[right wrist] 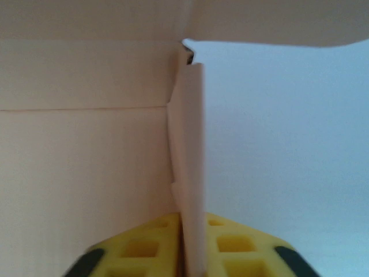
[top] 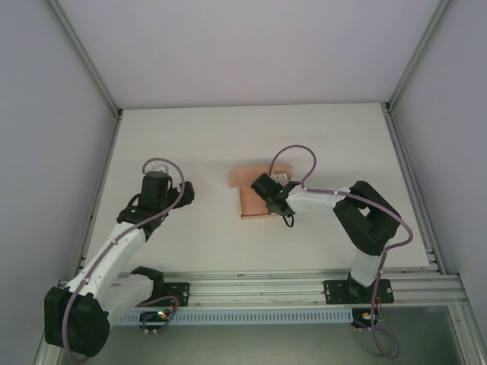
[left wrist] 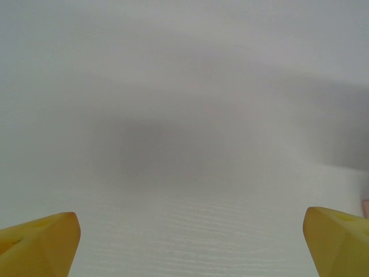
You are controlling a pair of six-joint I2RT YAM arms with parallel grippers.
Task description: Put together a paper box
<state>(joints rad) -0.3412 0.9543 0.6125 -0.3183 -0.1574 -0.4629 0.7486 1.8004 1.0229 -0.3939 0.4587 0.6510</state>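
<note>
The salmon-pink paper box (top: pixel 252 204) lies partly folded in the middle of the white table (top: pixel 190 144). My right gripper (top: pixel 264 185) sits over its right part. In the right wrist view its yellow fingers (right wrist: pixel 138 248) are shut on a thin upright wall (right wrist: pixel 190 144) of the box, held edge-on between the pads. The box's inner panels (right wrist: pixel 86 161) spread to the left, and a flap (right wrist: pixel 271 26) folds over the top. My left gripper (top: pixel 185 195) hovers to the left of the box, apart from it. It is wide open (left wrist: pixel 193 245) over bare table with nothing between its fingers.
Grey enclosure walls (top: pixel 46 114) close in the table on the left, right and back. An aluminium rail (top: pixel 304 285) with both arm bases runs along the near edge. Bare table surface lies behind and to the left of the box.
</note>
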